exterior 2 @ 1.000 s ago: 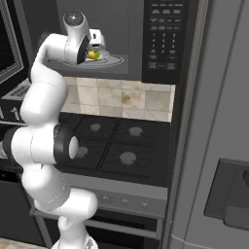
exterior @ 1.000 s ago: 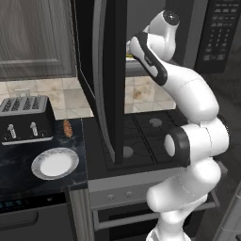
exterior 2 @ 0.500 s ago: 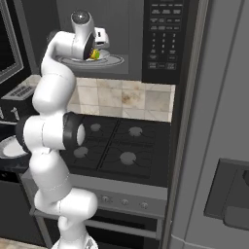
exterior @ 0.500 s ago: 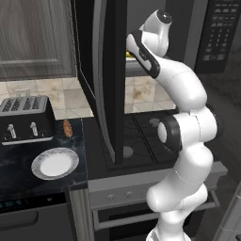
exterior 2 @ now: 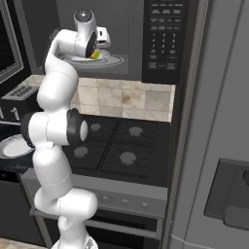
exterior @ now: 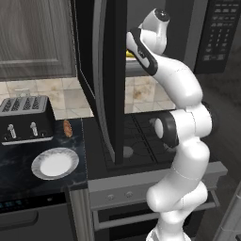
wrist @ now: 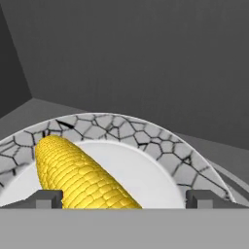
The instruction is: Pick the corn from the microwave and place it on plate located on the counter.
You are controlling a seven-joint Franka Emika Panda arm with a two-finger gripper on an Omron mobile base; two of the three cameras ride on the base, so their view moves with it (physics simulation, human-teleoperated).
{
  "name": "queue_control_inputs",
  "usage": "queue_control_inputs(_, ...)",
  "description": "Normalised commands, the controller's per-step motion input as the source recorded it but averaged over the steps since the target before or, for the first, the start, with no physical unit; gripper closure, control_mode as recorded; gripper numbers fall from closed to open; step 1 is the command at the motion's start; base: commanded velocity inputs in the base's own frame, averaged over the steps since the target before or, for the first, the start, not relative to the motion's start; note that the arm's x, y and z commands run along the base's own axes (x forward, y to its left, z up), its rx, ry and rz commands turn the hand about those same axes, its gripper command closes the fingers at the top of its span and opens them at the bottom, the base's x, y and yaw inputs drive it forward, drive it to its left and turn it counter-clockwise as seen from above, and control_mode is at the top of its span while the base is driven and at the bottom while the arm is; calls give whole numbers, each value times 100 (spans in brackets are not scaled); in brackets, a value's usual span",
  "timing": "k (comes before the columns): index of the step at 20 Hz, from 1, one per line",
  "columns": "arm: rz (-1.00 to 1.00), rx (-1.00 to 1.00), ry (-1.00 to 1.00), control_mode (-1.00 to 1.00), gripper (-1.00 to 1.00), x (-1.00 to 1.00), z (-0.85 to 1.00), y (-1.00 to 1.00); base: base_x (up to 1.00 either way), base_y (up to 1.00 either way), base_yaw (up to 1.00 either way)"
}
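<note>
Reaching into the microwave (exterior 2: 168,44), the gripper (wrist: 124,198) hung with jaws spread wide and empty. The corn (wrist: 78,177) lay on a dish with a crackled grey rim (wrist: 146,133) inside the cavity, long axis slanting from the left fingertip toward the middle, nearer the left finger. No writing was legible.

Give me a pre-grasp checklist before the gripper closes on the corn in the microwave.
1. Microwave door open: ok.
2. Gripper inside the cavity, facing the corn: ok.
3. Jaws open: ok, fingertips stand wide apart.
4. Corn centred between the fingertips: not ok, it lies toward the left one, angled across the gap.
5. Corn resting free on the patterned dish: ok.
6. Plate on the counter free to receive it: ok, nothing on it; toaster and brown lump sit apart from it.
</note>
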Motion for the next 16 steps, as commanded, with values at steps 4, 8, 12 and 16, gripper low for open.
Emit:
queue_control_inputs(4,2,0,8,-100,-100,0,-17,4,0,0,0)
queue_control_inputs(8,2,0,6,-100,-100,0,-21,9,0,0,0)
queue_control_inputs(12,2,0,3,-100,-100,-1,-27,14,0,0,0)
queue_control_inputs(16,2,0,0,-100,-100,0,-31,9,0,0,0)
